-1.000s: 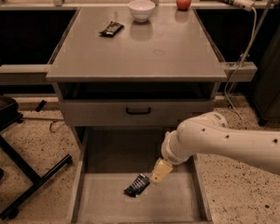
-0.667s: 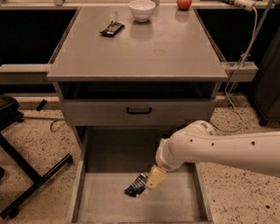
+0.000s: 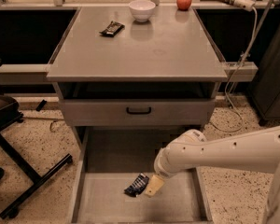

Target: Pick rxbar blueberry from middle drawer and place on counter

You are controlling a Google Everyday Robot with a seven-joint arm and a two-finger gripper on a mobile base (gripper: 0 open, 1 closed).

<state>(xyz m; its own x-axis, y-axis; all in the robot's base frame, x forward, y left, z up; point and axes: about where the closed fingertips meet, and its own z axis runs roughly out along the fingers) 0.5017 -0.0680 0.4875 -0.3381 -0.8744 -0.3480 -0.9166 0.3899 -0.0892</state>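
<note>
The rxbar blueberry (image 3: 136, 185) is a small dark blue-black bar with pale lettering, lying tilted on the floor of the open middle drawer (image 3: 102, 200). My gripper (image 3: 153, 186) hangs from the white arm that comes in from the right, low inside the drawer and right beside the bar's right end. Its tan fingers (image 3: 155, 185) point down and to the left, touching or nearly touching the bar. The counter (image 3: 140, 50) is the grey cabinet top above the drawer.
On the counter stand a white bowl (image 3: 142, 9), a red apple (image 3: 184, 1) and a brown-black wrapped bar (image 3: 112, 29). A closed drawer front with a black handle (image 3: 138, 110) sits above the open drawer. A black chair base (image 3: 23, 171) stands at the left. A cable (image 3: 238, 59) hangs at the right.
My arm has shifted left and lower into the drawer, bringing the gripper closer to the bar's right end. The bar has stayed where it was.
</note>
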